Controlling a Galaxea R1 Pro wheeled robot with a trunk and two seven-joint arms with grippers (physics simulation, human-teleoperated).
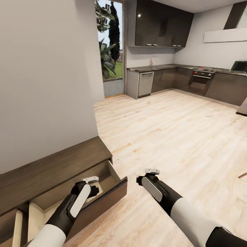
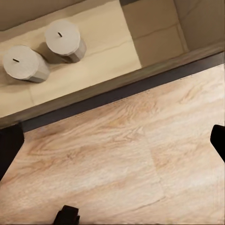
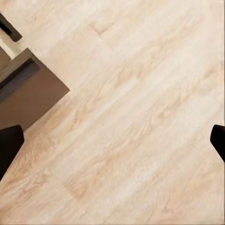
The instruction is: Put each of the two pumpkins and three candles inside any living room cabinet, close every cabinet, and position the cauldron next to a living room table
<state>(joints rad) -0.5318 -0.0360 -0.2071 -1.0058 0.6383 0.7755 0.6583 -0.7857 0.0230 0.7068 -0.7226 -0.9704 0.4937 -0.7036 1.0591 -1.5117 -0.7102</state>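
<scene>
No legible text or labels anywhere

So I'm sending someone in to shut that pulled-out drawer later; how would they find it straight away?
Along the plain white wall stands a long low dark-brown wooden cabinet. At its end nearest the kitchen, one wide drawer is pulled out over the pale wood floor, the left claw above it. Its light beige inside holds two stubby grey-white candles.
</scene>
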